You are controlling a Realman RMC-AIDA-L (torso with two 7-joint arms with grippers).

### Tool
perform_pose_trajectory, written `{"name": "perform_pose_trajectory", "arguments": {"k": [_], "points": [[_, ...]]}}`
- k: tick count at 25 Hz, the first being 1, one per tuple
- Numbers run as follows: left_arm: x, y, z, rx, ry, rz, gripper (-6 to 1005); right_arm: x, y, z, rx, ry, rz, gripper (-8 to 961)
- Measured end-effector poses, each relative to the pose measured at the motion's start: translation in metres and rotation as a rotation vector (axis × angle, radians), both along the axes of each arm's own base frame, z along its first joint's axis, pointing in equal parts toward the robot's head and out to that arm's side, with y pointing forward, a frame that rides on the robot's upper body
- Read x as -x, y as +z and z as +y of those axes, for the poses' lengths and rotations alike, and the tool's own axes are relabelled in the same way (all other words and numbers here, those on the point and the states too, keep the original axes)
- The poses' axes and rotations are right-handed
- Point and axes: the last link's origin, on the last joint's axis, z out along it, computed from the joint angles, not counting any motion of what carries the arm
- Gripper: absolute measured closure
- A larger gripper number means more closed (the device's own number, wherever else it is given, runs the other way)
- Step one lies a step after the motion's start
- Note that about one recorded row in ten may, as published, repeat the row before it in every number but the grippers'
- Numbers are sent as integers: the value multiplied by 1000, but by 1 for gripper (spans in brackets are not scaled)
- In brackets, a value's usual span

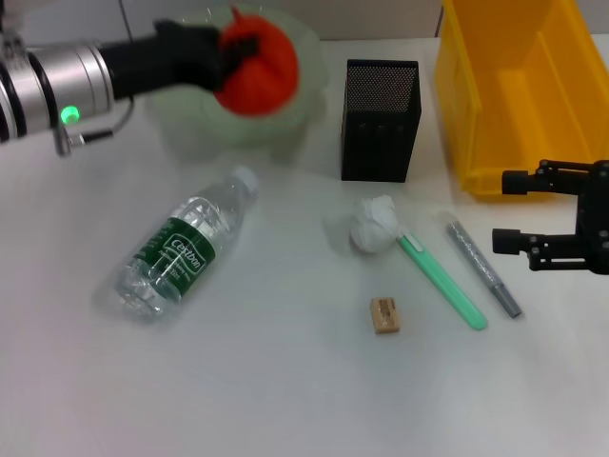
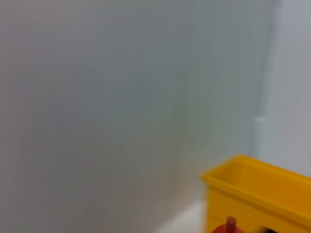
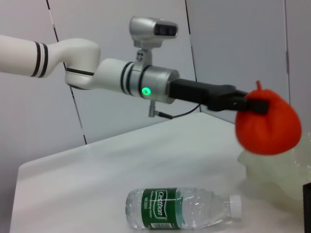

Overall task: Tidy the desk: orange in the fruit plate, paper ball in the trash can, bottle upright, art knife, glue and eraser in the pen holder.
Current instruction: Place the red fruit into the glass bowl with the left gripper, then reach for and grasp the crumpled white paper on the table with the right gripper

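Counter (image 1: pixel 285 400): white, against a pale grey wall.
Left pincer (image 1: pixel 228 52): upper left of the head view, clamped on the round orange fruit (image 1: pixel 262 62), held above the translucent pale-green fruit plate (image 1: pixel 295 119).
Right pincer (image 1: pixel 514 209): right edge, fingers apart, above the counter beside the yellow plastic bin (image 1: pixel 495 105).
Bottle: clear plastic bottle with green label (image 1: pixel 181 248) lies on its side, left of centre.
Centre: black mesh pen holder (image 1: pixel 381 119); below it the white paper ball (image 1: pixel 373 224), green art knife (image 1: pixel 442 283), grey glue stick (image 1: pixel 483 268), tan eraser (image 1: pixel 384 315).

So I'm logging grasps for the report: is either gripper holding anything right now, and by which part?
The left gripper holds the orange by its upper side, above the fruit plate. The right gripper is open and holds nothing.
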Motion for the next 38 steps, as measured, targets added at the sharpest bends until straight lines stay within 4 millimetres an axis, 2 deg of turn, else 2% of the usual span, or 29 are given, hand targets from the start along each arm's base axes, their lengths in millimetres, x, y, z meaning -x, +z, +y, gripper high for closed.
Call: {"name": "perform_pose_trajectory", "arguments": {"k": [1,3,7,13,22,28,31,34,35,36,37,38], "points": [[-1,6,11,-57,40,7,877,1,0,0,1,1,3,182],[0,6,18,-90,68,20,894,1,-1,1,1,3,5,183],[1,0,38,-167,168,75,922,2,-1,3,-9,4,14,183],[4,-6,45,-193,214,118,934,4,-1,5,-13,12,10,182],[6,-9,47,-202,243,120,754,7,-1,8,-16,25,6,182],[5,-8,47,-201,238,120,503,8,1,9,-21,24,0,183],[-3,-5,34,-138,148,36,433,11,5,12,-17,5,-10,182],[-3,-5,34,-138,148,36,363,21,11,16,12,-3,-51,182],[-6,9,5,-52,3,-53,340,27,12,17,36,-3,-78,182],[-3,15,-16,3,-68,-92,272,32,12,18,58,-6,-107,182],[-3,15,-16,3,-68,-92,203,39,12,19,82,-7,-150,182],[0,19,-34,49,-117,-123,135,44,12,19,101,-9,-189,182]]}}
